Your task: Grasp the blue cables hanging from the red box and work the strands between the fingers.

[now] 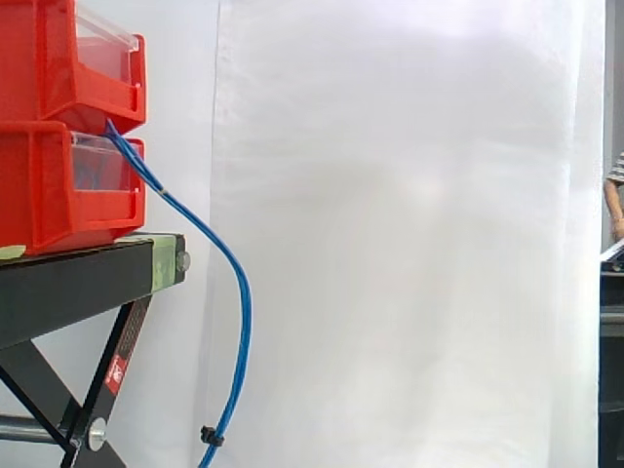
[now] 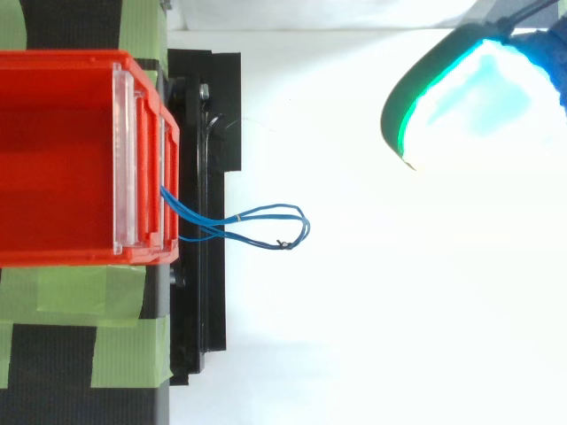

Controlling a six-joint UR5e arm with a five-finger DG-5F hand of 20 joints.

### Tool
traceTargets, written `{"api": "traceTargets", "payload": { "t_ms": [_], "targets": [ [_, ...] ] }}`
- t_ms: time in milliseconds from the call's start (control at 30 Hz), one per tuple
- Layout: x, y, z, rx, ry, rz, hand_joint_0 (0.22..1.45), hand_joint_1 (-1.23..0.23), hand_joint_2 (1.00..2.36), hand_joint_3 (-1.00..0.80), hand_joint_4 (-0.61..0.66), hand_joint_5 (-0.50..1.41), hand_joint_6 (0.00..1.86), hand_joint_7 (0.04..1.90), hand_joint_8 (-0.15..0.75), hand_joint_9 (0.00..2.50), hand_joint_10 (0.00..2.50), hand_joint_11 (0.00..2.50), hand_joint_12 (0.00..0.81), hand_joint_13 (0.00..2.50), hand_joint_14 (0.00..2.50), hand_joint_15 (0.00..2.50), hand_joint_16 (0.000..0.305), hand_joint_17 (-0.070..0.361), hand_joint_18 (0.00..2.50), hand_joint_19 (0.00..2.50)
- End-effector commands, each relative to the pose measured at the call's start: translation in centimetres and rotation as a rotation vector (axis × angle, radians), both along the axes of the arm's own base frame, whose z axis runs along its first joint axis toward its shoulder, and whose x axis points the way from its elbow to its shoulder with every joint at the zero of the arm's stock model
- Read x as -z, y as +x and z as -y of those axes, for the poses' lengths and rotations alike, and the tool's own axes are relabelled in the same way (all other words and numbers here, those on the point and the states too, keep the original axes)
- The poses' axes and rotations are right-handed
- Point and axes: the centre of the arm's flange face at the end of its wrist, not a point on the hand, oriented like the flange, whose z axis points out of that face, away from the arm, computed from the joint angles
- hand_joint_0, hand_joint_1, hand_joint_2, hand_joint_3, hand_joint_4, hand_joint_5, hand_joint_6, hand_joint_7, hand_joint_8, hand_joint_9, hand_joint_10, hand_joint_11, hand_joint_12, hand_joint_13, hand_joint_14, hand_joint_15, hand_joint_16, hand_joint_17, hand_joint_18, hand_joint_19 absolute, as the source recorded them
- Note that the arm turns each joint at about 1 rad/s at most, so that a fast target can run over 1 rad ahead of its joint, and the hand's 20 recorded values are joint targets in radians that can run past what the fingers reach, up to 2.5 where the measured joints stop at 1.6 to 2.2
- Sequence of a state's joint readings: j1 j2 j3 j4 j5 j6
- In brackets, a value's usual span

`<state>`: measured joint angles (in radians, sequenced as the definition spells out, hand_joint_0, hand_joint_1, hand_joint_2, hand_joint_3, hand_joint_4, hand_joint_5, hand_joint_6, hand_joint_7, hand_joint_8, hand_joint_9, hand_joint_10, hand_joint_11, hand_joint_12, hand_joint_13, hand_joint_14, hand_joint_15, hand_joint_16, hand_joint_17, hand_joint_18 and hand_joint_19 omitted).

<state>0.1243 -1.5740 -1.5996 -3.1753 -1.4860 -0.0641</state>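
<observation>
You see two smooth red plastic bins [image 1: 39, 195] stacked on a black stand [image 1: 78, 278] patched with green tape [image 2: 124, 292]. Each bin has a clear panel [image 1: 102, 44] at its front. The thin blue cables [image 1: 248, 322] leave the front where the bins meet, arc outward before the white curtain [image 1: 409, 244], then hang with their long axis near vertical, bound low by a black tie [image 1: 209, 436]. Blue shows behind the lower panel. From above, the strands point away from the bin in a narrow loop. The hand [image 2: 478, 97], a rounded cyan-green glow, hovers well apart; you cannot tell whether it is spread or closed.
</observation>
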Motion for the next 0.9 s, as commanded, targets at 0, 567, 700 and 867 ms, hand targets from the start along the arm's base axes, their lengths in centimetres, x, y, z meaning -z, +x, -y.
{"api": "traceTargets", "payload": {
  "t_ms": [0, 567, 700, 867],
  "targets": [
    [0.01, -0.01, 0.0, 0.0, 0.001, 0.0, 0.6, -0.23, 1.0, -1.0, 0.1, -0.5, 0.0, 0.66, 0.278, 0.0, 0.0, 0.07, 0.353, 0.0, 0.0, 0.23, 0.074, 0.165, 0.0, 0.21],
    [0.01, 0.06, -0.01, 0.0, 0.0, 0.0, 0.62, -0.24, 1.0, -1.0, 0.11, -0.5, 0.0, 0.66, 0.279, 0.0, 0.0, 0.08, 0.351, 0.0, 0.0, 0.23, 0.071, 0.161, 0.0, 0.23],
    [-0.06, 0.01, 0.01, 0.001, 0.0, 0.001, 0.62, -0.24, 1.0, -1.0, 0.11, -0.5, 0.0, 0.67, 0.278, 0.0, 0.0, 0.07, 0.351, 0.0, 0.0, 0.23, 0.072, 0.161, 0.0, 0.24],
    [-0.08, 0.04, -0.1, -0.003, 0.002, 0.003, 0.62, -0.25, 1.0, -1.0, 0.11, -0.5, 0.01, 0.67, 0.279, 0.0, 0.0, 0.09, 0.351, 0.0, 0.0, 0.23, 0.071, 0.159, 0.0, 0.24]
  ]
}}
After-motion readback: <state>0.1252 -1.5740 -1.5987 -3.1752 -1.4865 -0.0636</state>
